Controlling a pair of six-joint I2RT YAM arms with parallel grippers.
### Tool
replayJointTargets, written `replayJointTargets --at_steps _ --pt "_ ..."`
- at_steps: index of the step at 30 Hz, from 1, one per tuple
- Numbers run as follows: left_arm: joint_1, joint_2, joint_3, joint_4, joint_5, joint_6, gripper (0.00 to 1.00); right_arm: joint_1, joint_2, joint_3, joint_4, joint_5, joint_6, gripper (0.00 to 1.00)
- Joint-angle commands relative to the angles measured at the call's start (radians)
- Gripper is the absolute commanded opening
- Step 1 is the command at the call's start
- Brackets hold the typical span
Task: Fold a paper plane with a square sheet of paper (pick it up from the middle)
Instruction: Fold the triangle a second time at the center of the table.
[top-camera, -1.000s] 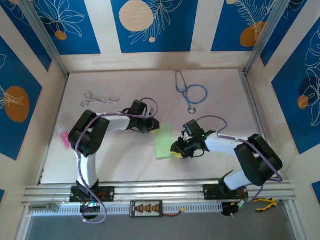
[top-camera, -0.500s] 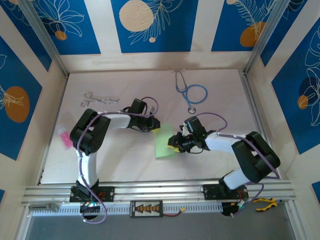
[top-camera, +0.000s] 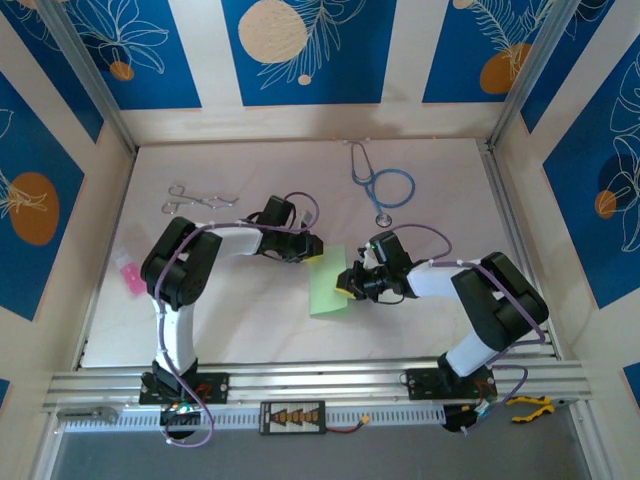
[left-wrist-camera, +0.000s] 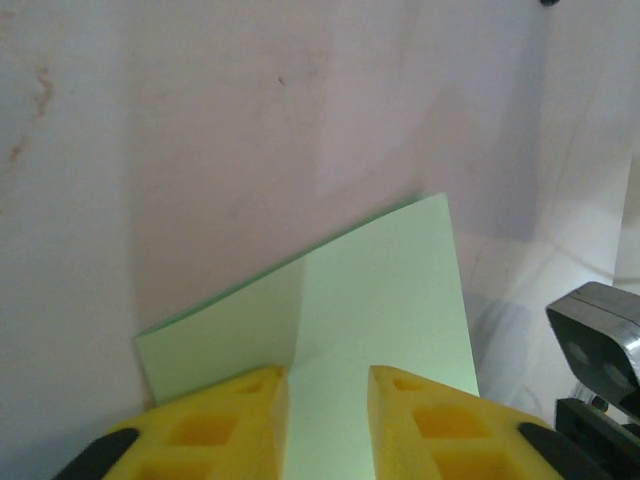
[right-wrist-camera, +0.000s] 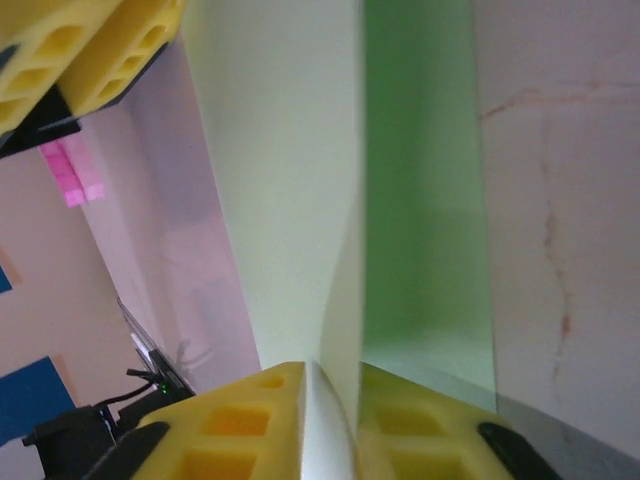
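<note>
Sliding inward, right pincer (right-wrist-camera: 330, 375) has clenched on the square sheet of paper (top-camera: 326, 290), lifting its edge, arm-side of the stethoscope (top-camera: 385, 186); left pincer (left-wrist-camera: 328, 376) hovers slightly parted over it. Sheet already folded in half.

no legible text, label, brand or number on any surface. a small black plate (top-camera: 292, 416) on the rail (top-camera: 320, 385) at the near edge of the table (top-camera: 250, 310) carries a row of orange marks, too small to read.
</note>
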Motion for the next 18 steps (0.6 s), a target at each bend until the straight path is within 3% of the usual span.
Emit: replayJointTargets --at_steps 1,9,18 --pt "-0.003 -0.091 0.016 -0.048 -0.025 0.036 0.33 -0.013 0.013 -0.002 0.015 -0.005 -0.013 0.11" --pt "-0.003 -0.283 -0.053 -0.073 -0.14 0.071 0.43 -0.043 0.009 -0.004 0.026 0.044 0.012 0.04" --pt "-0.003 -0.5 -0.177 -0.053 -0.258 0.126 0.51 -0.053 -0.003 0.006 0.031 0.01 0.019 0.09"
